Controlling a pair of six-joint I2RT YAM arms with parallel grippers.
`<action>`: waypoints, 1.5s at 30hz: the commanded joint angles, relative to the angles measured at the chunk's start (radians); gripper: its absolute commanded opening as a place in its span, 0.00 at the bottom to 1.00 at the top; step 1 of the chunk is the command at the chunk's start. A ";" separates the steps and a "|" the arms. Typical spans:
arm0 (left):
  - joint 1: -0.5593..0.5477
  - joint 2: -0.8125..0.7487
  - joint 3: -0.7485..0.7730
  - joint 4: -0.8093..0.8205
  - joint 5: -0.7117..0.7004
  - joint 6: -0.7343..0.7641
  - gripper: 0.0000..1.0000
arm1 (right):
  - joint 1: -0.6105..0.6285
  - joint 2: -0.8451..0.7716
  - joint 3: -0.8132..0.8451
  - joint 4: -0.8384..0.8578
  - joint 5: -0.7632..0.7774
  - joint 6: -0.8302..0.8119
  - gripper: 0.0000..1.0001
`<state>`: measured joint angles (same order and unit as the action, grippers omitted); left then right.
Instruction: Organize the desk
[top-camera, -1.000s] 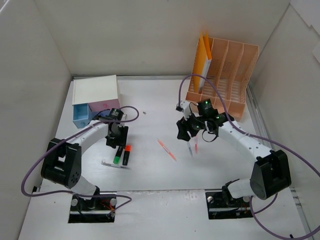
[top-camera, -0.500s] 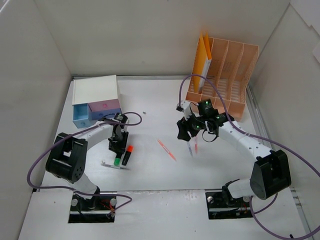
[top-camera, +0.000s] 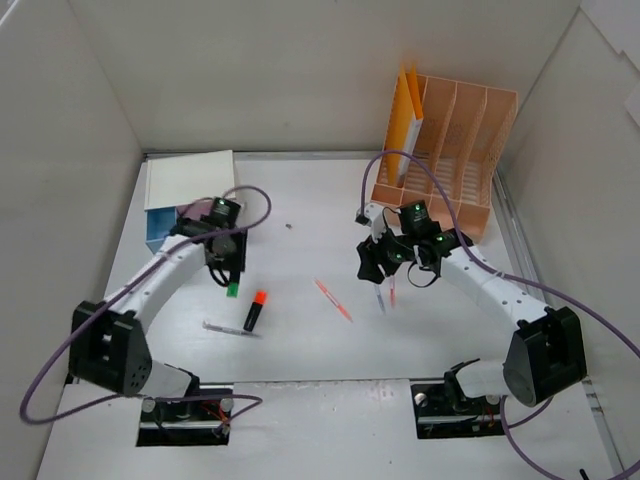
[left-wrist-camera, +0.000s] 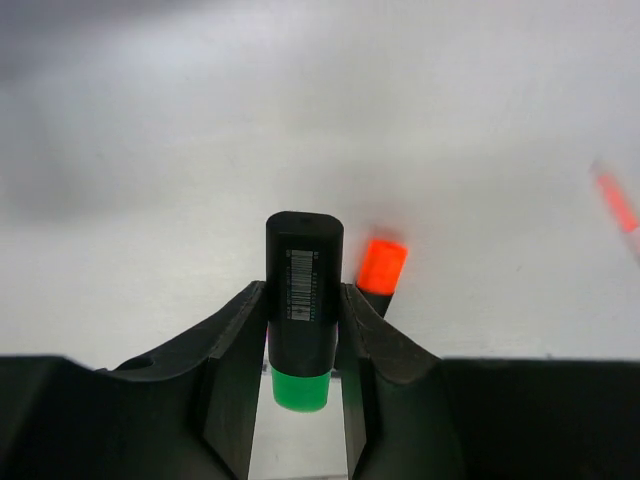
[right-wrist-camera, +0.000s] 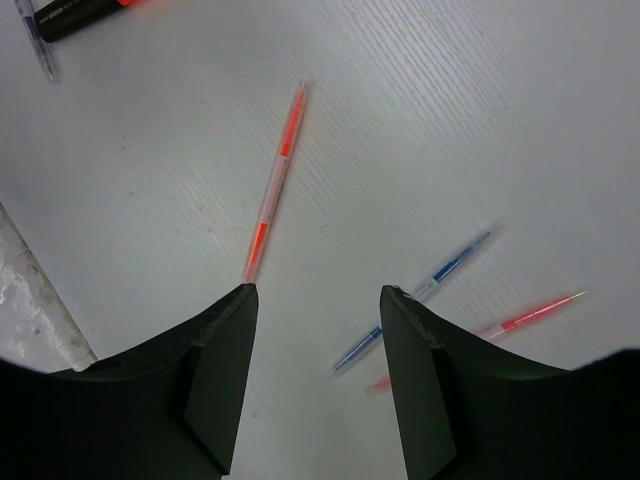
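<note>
The white desk (top-camera: 300, 350) holds loose pens and markers. My left gripper (top-camera: 228, 275) is shut on a black highlighter with a green cap (top-camera: 231, 289) and holds it above the desk; in the left wrist view the highlighter (left-wrist-camera: 303, 290) sits upright between the fingers (left-wrist-camera: 235, 350), cap away from the camera. An orange-capped highlighter (top-camera: 255, 310) lies just right of it on the desk and also shows in the left wrist view (left-wrist-camera: 381, 265). My right gripper (top-camera: 374, 268) is open and empty above an orange pen (right-wrist-camera: 275, 190), a blue pen (right-wrist-camera: 420, 295) and a red pen (right-wrist-camera: 525, 320).
A clear pen (top-camera: 228, 329) lies near the orange-capped highlighter. A white drawer box with pastel fronts (top-camera: 190, 190) stands at the back left, behind my left arm. A peach file rack (top-camera: 450, 150) with an orange folder stands at the back right. White walls enclose the desk.
My left gripper has lifted the green-capped highlighter off the desk and carried it back, toward the drawer box. The orange-capped highlighter stays down. My right arm has barely moved.
</note>
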<state>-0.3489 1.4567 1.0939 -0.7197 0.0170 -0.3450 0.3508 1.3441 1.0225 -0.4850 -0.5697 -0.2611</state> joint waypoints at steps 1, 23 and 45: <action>0.101 -0.165 0.139 -0.024 -0.057 -0.002 0.00 | -0.009 -0.034 0.007 0.036 -0.025 -0.010 0.48; 0.542 -0.050 0.379 0.137 -0.152 0.084 0.00 | -0.007 -0.043 -0.016 0.036 -0.033 -0.021 0.40; 0.522 0.103 0.475 0.252 -0.181 0.027 0.00 | -0.010 -0.036 -0.035 0.034 -0.039 -0.027 0.40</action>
<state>0.1818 1.5646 1.5063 -0.5247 -0.1364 -0.3187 0.3504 1.3399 0.9874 -0.4850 -0.5877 -0.2806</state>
